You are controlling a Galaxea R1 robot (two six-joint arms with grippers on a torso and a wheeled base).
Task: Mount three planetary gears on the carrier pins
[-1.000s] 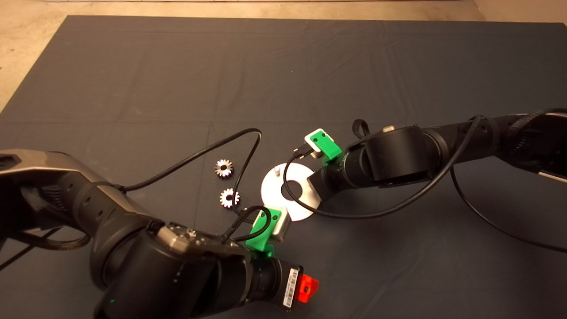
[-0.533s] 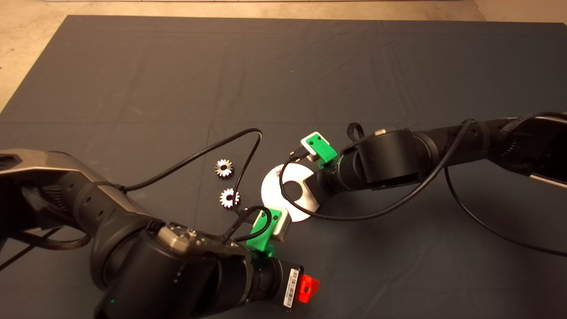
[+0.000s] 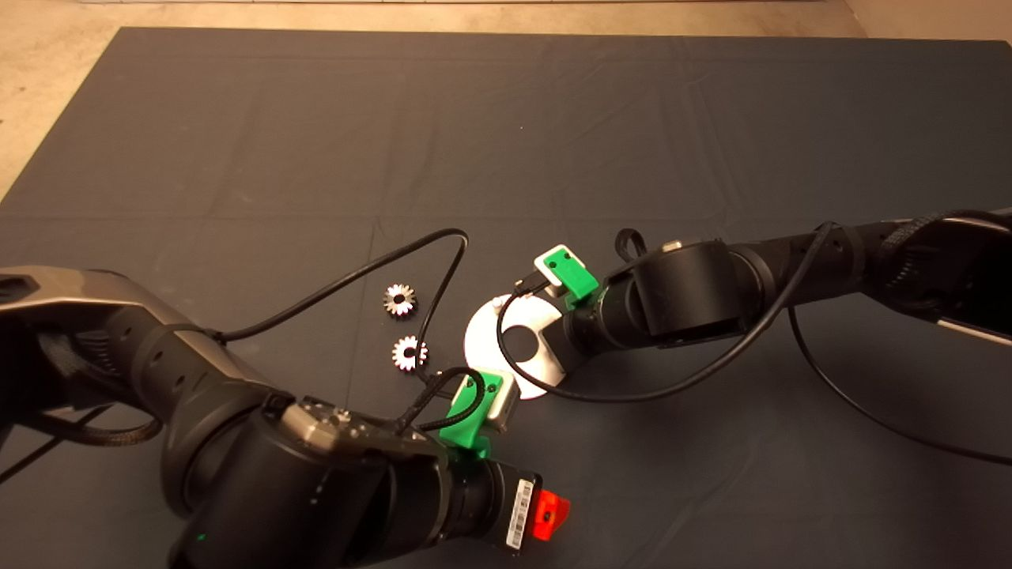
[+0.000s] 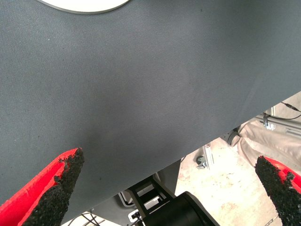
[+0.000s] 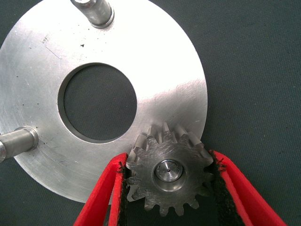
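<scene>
In the right wrist view my right gripper is shut on a steel planetary gear at the rim of the silver carrier disc. A round stud end shows inside the gear's bore. Two bare carrier pins stand up from the disc. From above, the right wrist covers part of the disc and hides those fingers. Two more gears lie flat on the mat left of the disc. My left gripper is parked near the front, open, with nothing between its pads.
A black cable loops over the mat beside the two loose gears. The left wrist view shows the disc's edge, bare mat, and floor beyond the mat's edge.
The right arm has shifted a little to the left and nearer over the disc. The left arm and the two loose gears have not moved.
</scene>
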